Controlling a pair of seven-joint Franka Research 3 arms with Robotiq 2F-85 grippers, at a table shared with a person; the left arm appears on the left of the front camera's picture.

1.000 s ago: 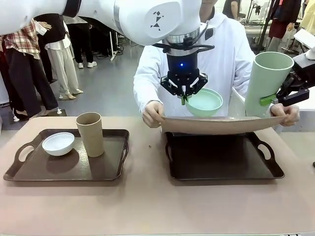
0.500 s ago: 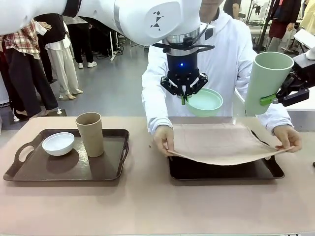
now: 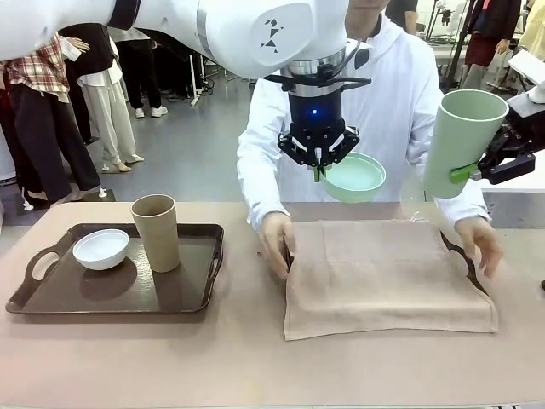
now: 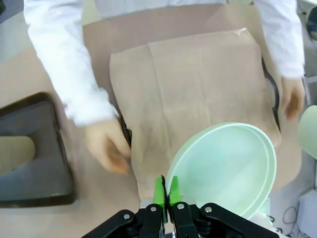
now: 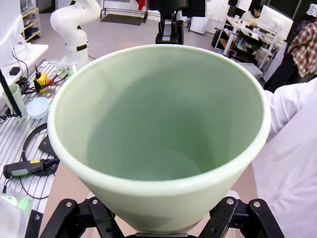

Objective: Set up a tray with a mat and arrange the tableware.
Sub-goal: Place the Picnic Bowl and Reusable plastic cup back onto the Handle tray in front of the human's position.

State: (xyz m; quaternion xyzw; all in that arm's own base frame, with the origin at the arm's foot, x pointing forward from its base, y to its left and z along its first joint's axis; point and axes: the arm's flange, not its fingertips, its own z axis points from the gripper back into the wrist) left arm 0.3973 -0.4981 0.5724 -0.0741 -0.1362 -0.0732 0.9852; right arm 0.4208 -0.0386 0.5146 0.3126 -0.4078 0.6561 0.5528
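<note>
Over the mat, my left gripper pinches the mint-green bowl, mouth up; my right gripper clasps the mint-green cup near-upright; the left tray holds the white bowl and the tan cup.

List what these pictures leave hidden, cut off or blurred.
Front view: the mat covers the right tray except bits of its handles.
Left wrist view: the tan-brown cup is cut by the picture edge; the person's hand is motion-blurred.
Right wrist view: the tall mint-green cup hides the mat and tray below.
</note>
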